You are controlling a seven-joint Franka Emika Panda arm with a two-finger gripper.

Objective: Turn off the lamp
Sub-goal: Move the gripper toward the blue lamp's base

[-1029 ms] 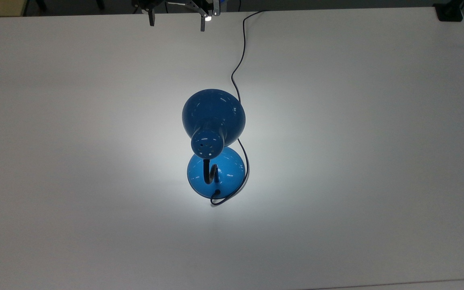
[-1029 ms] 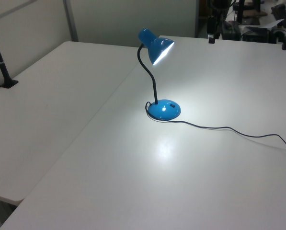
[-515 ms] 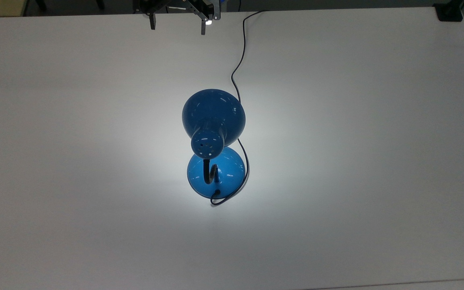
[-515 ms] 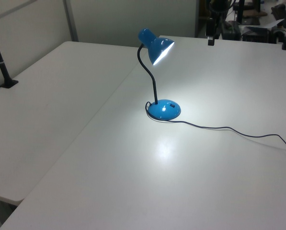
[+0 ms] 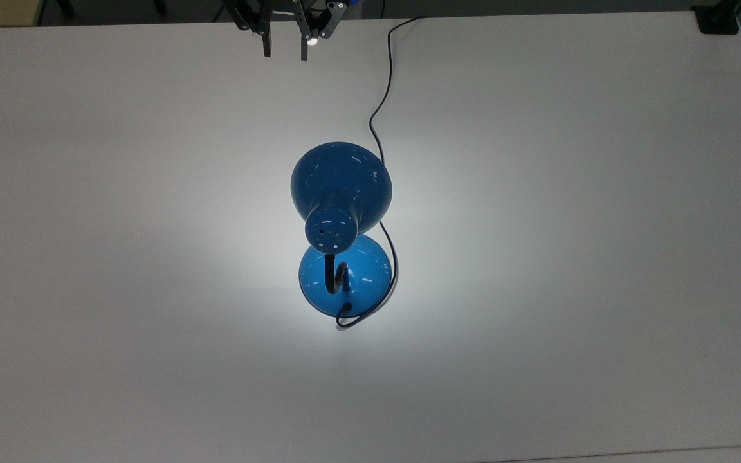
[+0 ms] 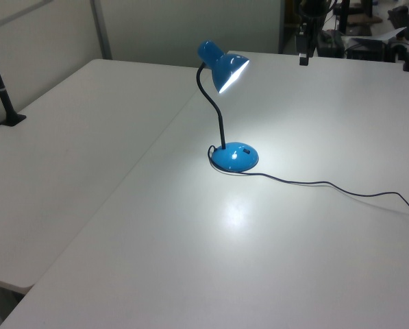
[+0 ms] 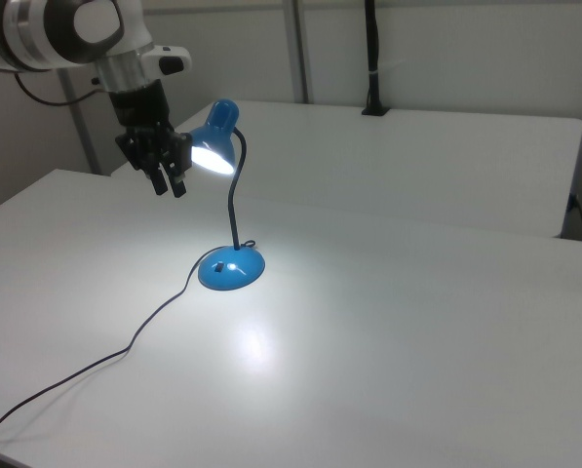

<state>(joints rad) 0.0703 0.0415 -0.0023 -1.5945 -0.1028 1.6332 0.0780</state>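
- Since a second ago my tool [image 5: 285,48] has narrowed its fingers from a wide spread to about half open, and has shifted a little down the top view, from the table's far edge onto its surface.
- Tool state now: released, fingers about half open and closing, nothing between them. I see the two dark fingertips [image 7: 171,185] pointing down in the right view, hanging in the air above the table [image 5: 602,257].
- Lamp [image 5: 341,186] stands mid-table, upright on its round blue base [image 6: 235,157]; black gooseneck [image 7: 234,210] curves up to the dome shade.
- Lamp is lit: shade glows white inside in the left view, and a bright pool of light lies on the table around and in front of the base.
- In the right view the tool sits just beside the shade, on the right view's left, not touching it as far as I can see.
- Thin black cord [image 5: 380,103] loops around the base and runs off toward the top view's upper edge, passing to the right of the tool there.
- White arm [image 7: 66,29] enters from the right view's upper left corner.
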